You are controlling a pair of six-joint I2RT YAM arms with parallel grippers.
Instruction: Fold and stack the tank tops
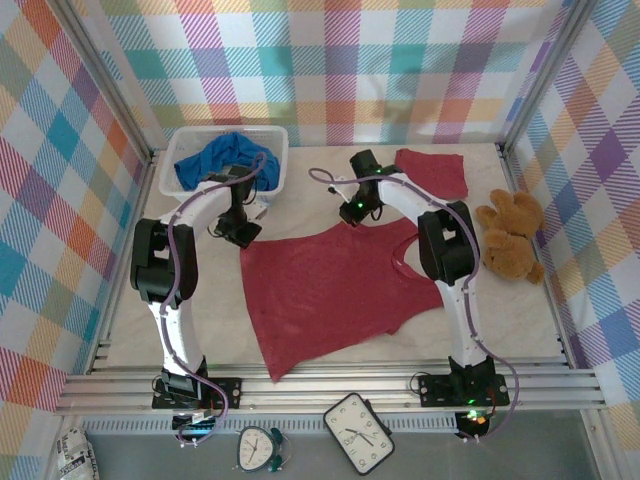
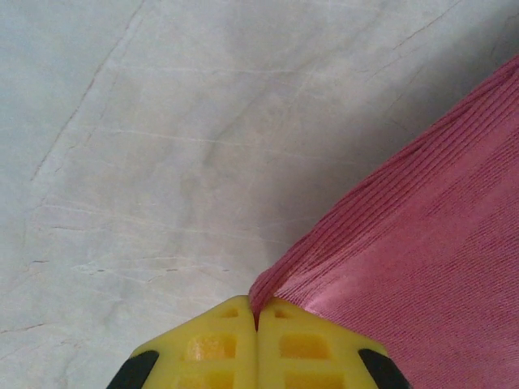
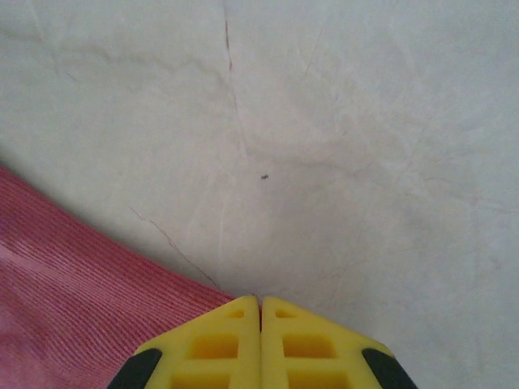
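Note:
A dark red tank top [image 1: 330,290] lies spread flat in the middle of the table. My left gripper [image 1: 243,236] is at its far left corner. In the left wrist view the yellow fingers [image 2: 219,344] are shut, with a pinch of the ribbed red cloth [image 2: 422,243] between the tips. My right gripper [image 1: 352,213] is at the top's far edge, shut, and the red cloth [image 3: 73,284] runs in under its tips [image 3: 260,301]. A second dark red tank top [image 1: 432,172] lies folded at the back right. A bright blue one [image 1: 225,158] sits in the basket.
The white plastic basket [image 1: 278,140] stands at the back left, just behind my left arm. A brown teddy bear [image 1: 512,235] lies at the right edge beside my right arm. Bare pale tabletop [image 2: 162,162] lies beyond both grippers. Checked walls enclose the table.

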